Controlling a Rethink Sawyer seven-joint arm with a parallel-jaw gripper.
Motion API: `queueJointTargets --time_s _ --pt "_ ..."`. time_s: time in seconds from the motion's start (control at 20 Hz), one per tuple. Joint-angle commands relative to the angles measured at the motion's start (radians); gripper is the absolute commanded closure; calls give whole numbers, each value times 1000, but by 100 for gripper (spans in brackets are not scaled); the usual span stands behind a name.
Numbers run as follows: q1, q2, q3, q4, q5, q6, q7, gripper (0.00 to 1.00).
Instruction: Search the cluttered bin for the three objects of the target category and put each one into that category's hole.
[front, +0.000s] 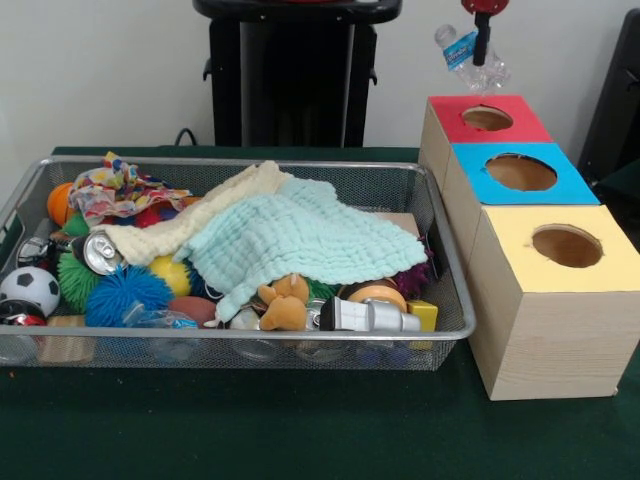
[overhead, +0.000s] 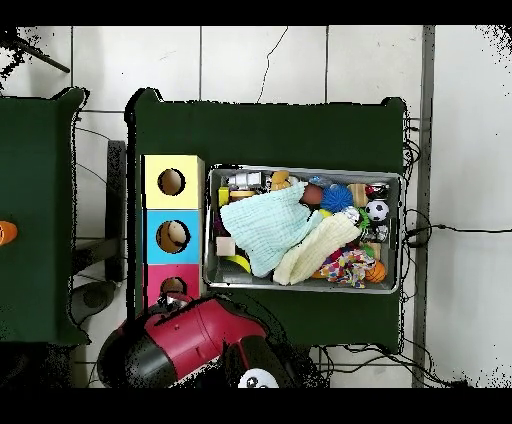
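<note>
gripper (front: 480, 45) clamped on a crumpled plastic bottle (front: 468, 52) above the red box (front: 455, 125), mesh bin (front: 445, 250) still crammed with toys

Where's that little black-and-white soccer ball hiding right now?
In the front view, the small black-and-white soccer ball sits at the wire mesh bin's left end, beside the spiky green rubber ball. It lies uncovered by the cloths.

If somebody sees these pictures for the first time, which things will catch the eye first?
Probably the three boxes with round holes, red, blue and yellow, in a row beside the wire bin. Next, the mint green cloth spread over the toys, and the plastic bottle held in the gripper above the red box.
</note>
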Motion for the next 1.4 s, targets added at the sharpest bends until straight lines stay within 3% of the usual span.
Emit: queueJointTargets --time_s 0.05,0.2,0.5,0.65,0.9,1.1,1.4 --pt "35 47 -66 -99 86 30 285 100" --pt "81 68 -101 -116 89 15 311 100" --pt "200 169 -220 -136 82 -118 374 100" --pt "222 178 -244 -129 100 -149 365 100" --pt "227 173 -260 -147 131 -127 326 100" --pt "194 156 -223 -165 170 -93 271 100" --pt "143 94 -179 -202 221 66 179 100"
